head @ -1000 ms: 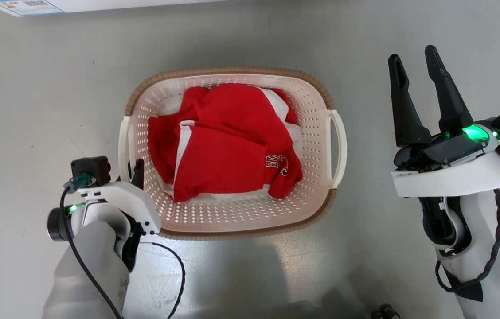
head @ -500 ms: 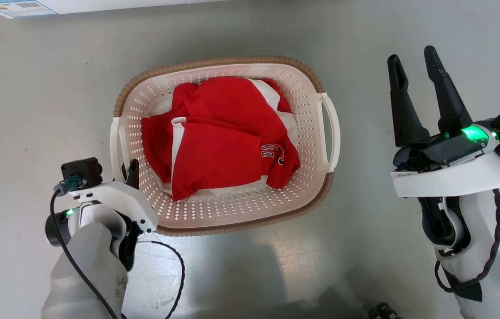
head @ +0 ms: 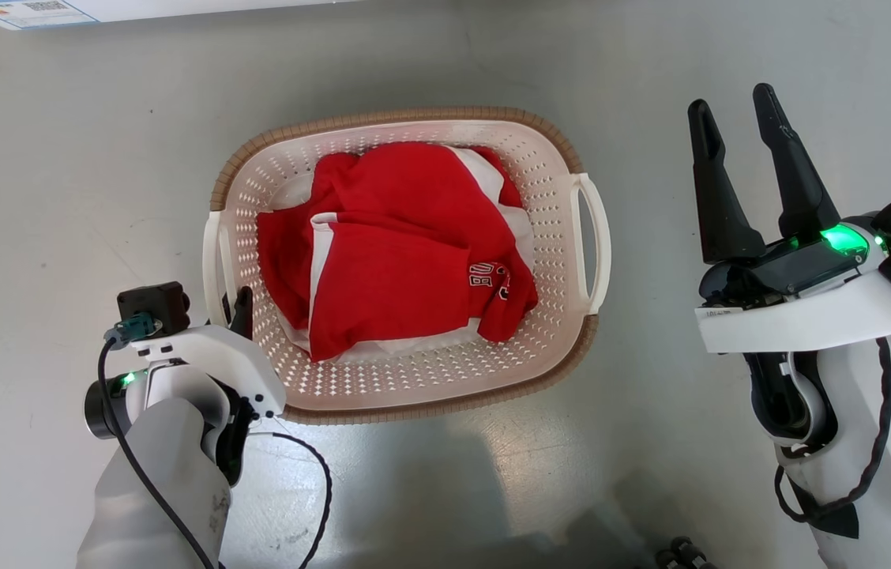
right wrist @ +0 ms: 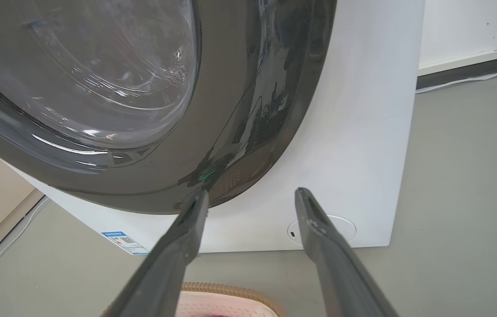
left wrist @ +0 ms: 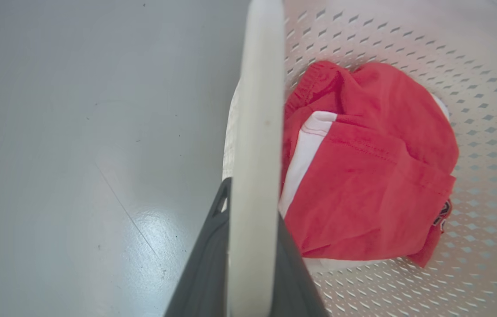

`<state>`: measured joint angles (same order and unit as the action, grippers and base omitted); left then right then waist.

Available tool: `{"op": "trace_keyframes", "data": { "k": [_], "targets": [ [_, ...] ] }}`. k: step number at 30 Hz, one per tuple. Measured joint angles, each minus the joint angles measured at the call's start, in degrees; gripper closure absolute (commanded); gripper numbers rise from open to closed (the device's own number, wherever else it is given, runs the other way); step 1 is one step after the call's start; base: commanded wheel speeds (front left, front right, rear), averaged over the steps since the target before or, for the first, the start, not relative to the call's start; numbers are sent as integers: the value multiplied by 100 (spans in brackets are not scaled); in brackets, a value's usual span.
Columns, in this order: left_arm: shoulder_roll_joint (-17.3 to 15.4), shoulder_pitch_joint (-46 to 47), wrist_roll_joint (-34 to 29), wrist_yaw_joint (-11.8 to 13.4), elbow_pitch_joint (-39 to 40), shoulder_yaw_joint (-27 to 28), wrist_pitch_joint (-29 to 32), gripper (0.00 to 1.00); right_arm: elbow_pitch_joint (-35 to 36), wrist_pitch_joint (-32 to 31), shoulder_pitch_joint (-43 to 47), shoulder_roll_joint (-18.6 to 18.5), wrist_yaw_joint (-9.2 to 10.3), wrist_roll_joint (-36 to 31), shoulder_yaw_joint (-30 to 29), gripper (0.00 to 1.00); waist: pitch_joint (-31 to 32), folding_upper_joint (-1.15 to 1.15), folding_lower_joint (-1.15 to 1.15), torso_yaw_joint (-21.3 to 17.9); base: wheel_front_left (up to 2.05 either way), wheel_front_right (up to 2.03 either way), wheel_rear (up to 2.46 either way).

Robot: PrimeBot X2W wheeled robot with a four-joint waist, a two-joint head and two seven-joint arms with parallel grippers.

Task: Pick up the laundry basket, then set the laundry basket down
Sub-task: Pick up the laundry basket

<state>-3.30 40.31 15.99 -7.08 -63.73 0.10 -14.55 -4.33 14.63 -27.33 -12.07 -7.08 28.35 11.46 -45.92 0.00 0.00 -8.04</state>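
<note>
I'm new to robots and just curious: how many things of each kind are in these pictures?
Laundry basket: 1
Clothing bundle, red and white: 1 (number of pieces unclear)
Washing machine: 1
Grippers: 2, the left gripper shut on the basket's handle, the right gripper open
Total: 5
</note>
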Motion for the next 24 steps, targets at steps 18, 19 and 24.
{"op": "trace_keyframes", "data": {
  "k": [18,19,24],
  "targets": [
    [110,23,-1,-7,-71,75,-8,0,-11,0,-1,-14,0,2,29,0,39,0,0,12,0,0,0],
    [107,23,-1,-7,-73,80,-8,0,-13,0,-1,-13,0,1,31,0,46,0,0,11,0,0,0],
    [91,19,-97,2,-7,134,-8,0,-53,0,-1,2,0,40,68,0,138,0,0,-1,0,0,0]
  ]
}}
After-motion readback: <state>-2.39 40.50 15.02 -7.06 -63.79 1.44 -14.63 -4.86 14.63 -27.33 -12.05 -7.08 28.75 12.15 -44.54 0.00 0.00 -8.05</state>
